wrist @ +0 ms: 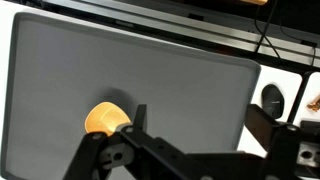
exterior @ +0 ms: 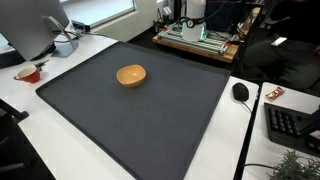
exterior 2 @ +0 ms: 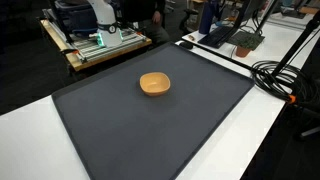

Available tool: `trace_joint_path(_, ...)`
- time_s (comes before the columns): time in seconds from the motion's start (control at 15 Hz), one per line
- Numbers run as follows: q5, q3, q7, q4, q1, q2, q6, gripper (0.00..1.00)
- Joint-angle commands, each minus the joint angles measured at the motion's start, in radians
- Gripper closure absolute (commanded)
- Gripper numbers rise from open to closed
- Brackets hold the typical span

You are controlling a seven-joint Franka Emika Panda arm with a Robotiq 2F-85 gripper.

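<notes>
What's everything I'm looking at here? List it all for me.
bowl: one, orange, middle of the mat
mat: one, dark grey, on the table
table: one, white, under the mat
mouse: one, black, on the table beside the mat
keyboard: one, black, past the mouse
cart: one, wooden, behind the table
cables: a bundle, black, beside the mat
gripper: one, black, open, above the mat by the bowl

surface: white table [exterior: 50, 130], dark mat [exterior: 150, 120] | behind: wooden cart [exterior 2: 110, 48] | light: window [exterior: 100, 8]
</notes>
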Motion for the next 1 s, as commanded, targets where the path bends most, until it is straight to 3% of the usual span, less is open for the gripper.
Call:
trace_joint_path(0.0,-0.004,-0.014,0.005,0.002,0.017,0.003,-0.002,0.00)
trace_joint_path(0.33,-0.004,-0.014,0.005,0.002,0.017,0.003,-0.002,0.00)
trace_joint_path(0.93,-0.204,-0.016,0.028,-0.206,0.000,0.036,0.376,0.00)
